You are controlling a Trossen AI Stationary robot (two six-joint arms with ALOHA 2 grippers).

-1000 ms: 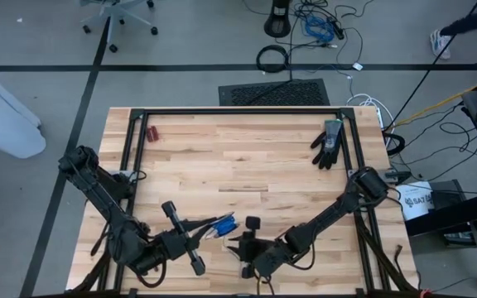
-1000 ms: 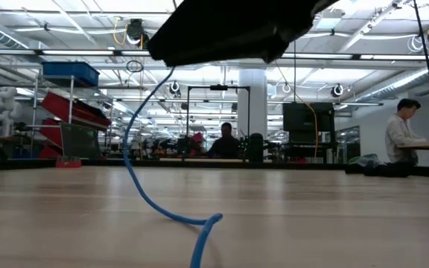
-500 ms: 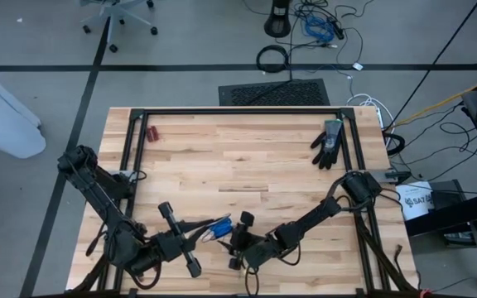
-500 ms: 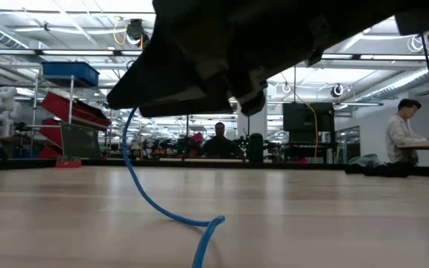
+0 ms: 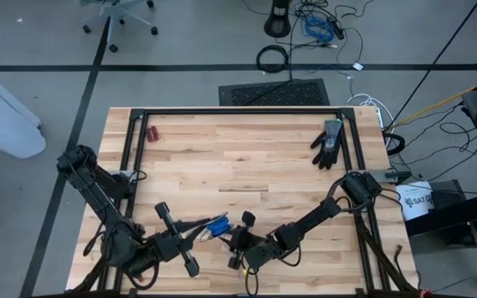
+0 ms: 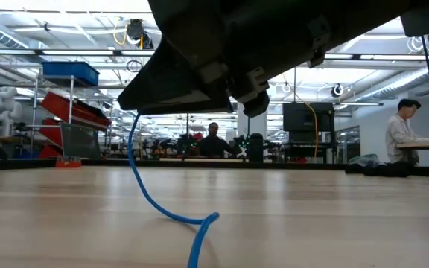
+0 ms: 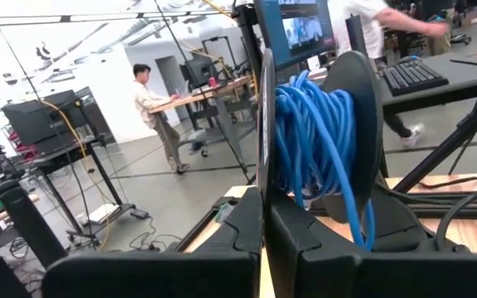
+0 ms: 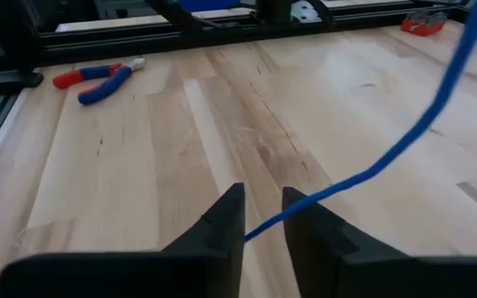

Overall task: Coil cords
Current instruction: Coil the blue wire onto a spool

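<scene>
Wooden table (image 5: 247,157), near edge: left gripper (image 5: 190,233) clenched beside the blue coil of the cords (image 5: 216,226). Right gripper (image 8: 261,209) fingers slightly parted, a strand between them. Far corner: black glove (image 5: 328,143).

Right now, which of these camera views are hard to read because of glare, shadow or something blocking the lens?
Low view: dark arm bodies fill the top as silhouettes against bright ceiling lights, with the table, blue cable and room behind clear below. Left wrist view: the ceiling at top left is washed out, while the coiled cable is sharp. Right wrist view: evenly lit, with soft sheen on the table. High view: even and clear.
</scene>
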